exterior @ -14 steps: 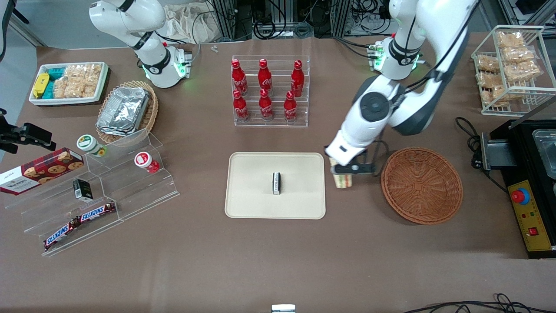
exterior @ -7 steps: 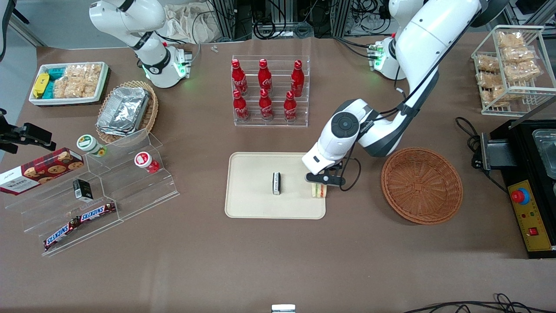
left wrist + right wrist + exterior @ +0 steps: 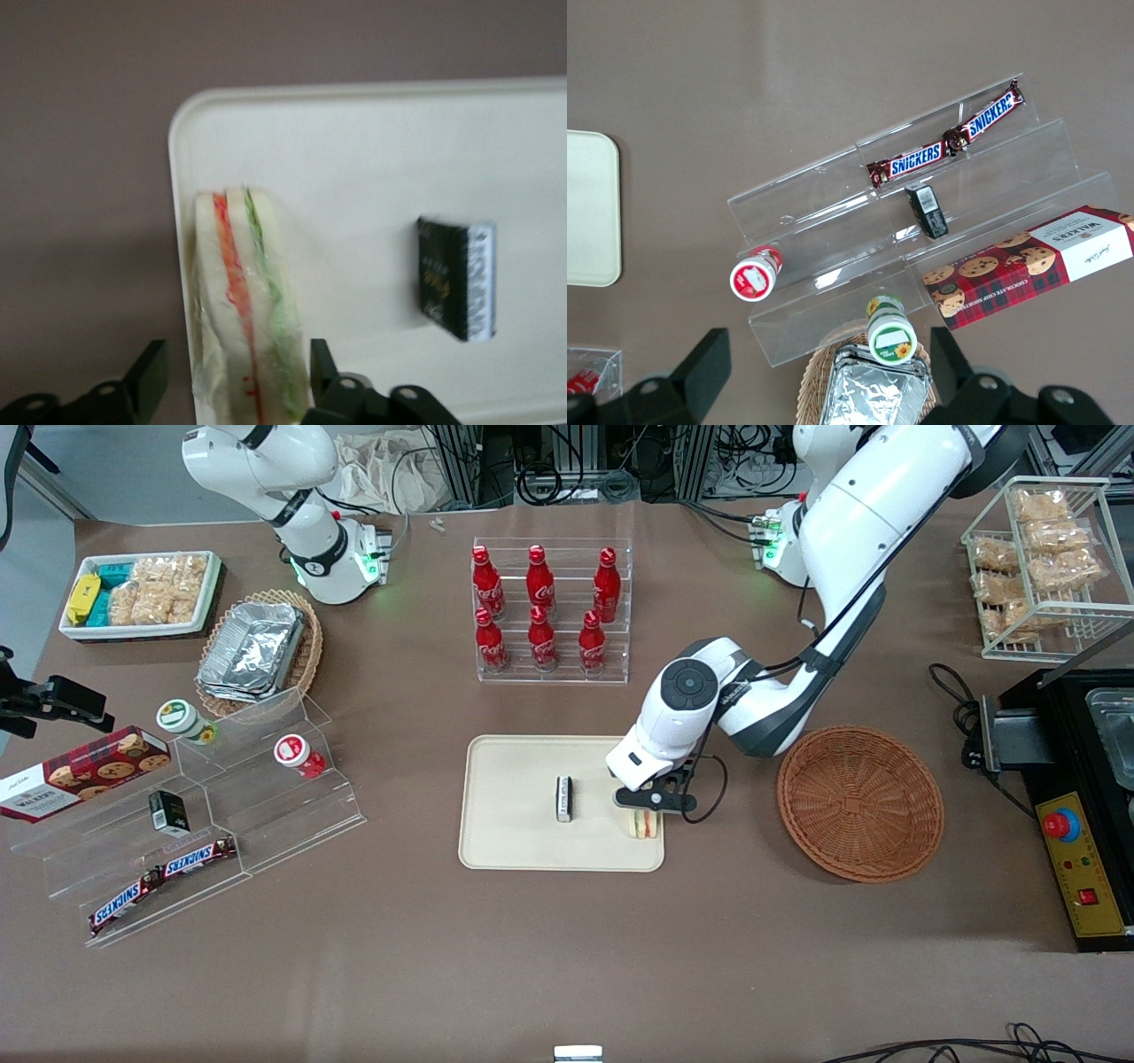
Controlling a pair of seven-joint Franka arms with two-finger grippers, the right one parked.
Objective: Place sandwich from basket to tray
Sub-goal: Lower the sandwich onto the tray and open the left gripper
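Setting: brown table (image 3: pixel 532 957) seen from the front; your landmark is the cream tray (image 3: pixel 514 841) near its middle.

Tray contents: a small dark packet (image 3: pixel 563 798) stands near the tray's centre. The sandwich (image 3: pixel 645 824) sits at the tray's edge on the working arm's end, toward the corner nearer the front camera.

Basket: the reddish-brown basket (image 3: pixel 859 803) lies well apart from the tray, toward the working arm's end of the table. You see nothing in it.

Gripper: your gripper (image 3: pixel 649 804) hangs directly over the sandwich, just inside the tray's rim. Its fingers (image 3: pixel 151 376) flank the wedge on both bread faces. One finger shows a gap to the wrapper; the other sits tight against it. A firm clamp or a loosening hold? A loosening hold: the fingers are opening.

Key relation: the sandwich lies straight below the gripper, between the fingers. Its filling stripes run along the tray's short edge, so the fingers close across the thin direction.

Judgement: the sandwich looks over the tray but very close to its rim. Your next move is probably to finish letting go and lift straight up. A sideways drag could tip the wedge over the rim.

Front view shows: the arm, basket and tray together, but the gripper covers part of the sandwich.

Wrist view shows: the sandwich (image 3: pixel 248 310) upright on its edge, orange-red and green layers visible, hugging the tray (image 3: pixel 372 159) rim, with the dark packet (image 3: pixel 456 276) well apart. Whether its base rests on the tray is hidden.
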